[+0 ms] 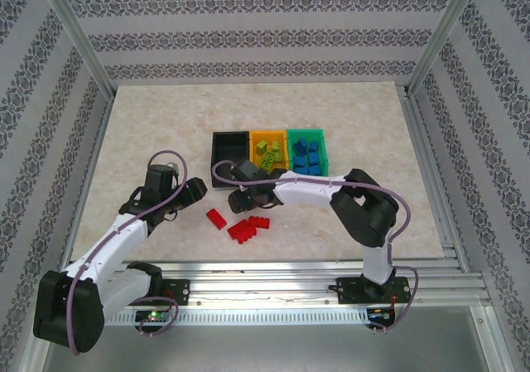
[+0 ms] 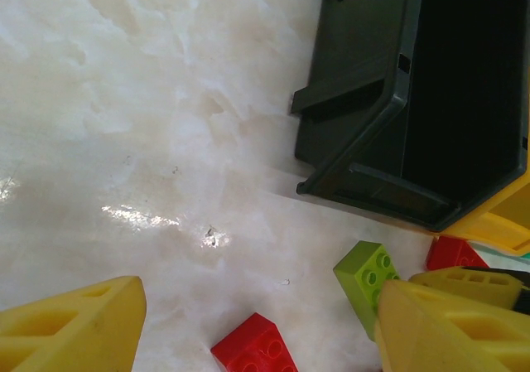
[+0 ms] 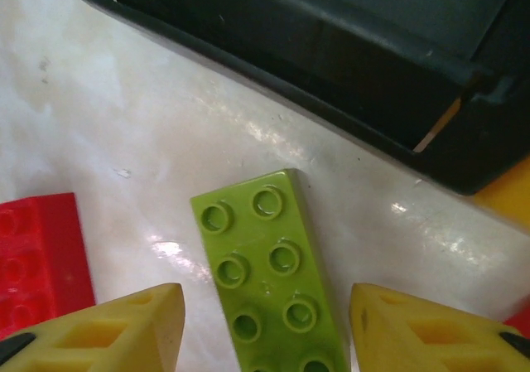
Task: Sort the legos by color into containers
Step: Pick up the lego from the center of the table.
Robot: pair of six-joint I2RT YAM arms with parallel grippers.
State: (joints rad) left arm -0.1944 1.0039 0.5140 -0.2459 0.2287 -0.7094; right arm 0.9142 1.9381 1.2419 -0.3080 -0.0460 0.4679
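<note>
A lime green lego (image 3: 265,272) lies flat on the table in front of the black container (image 3: 331,49). My right gripper (image 3: 265,301) stands open around it, with a gap between each finger and the brick. From above, the right gripper (image 1: 244,198) sits just below the black container (image 1: 230,147). The orange container (image 1: 268,150) holds lime green legos and the green container (image 1: 306,152) holds blue ones. My left gripper (image 2: 261,297) is open over bare table, with a red lego (image 2: 261,347) low between its fingers and the lime green lego (image 2: 368,277) by its right finger.
Several red legos (image 1: 248,227) lie loose near the table's front, one more (image 1: 216,218) to their left. A red lego (image 3: 37,256) lies left of the right gripper's fingers. The left gripper (image 1: 192,191) hovers left of the pile. Patterned walls and metal posts surround the table.
</note>
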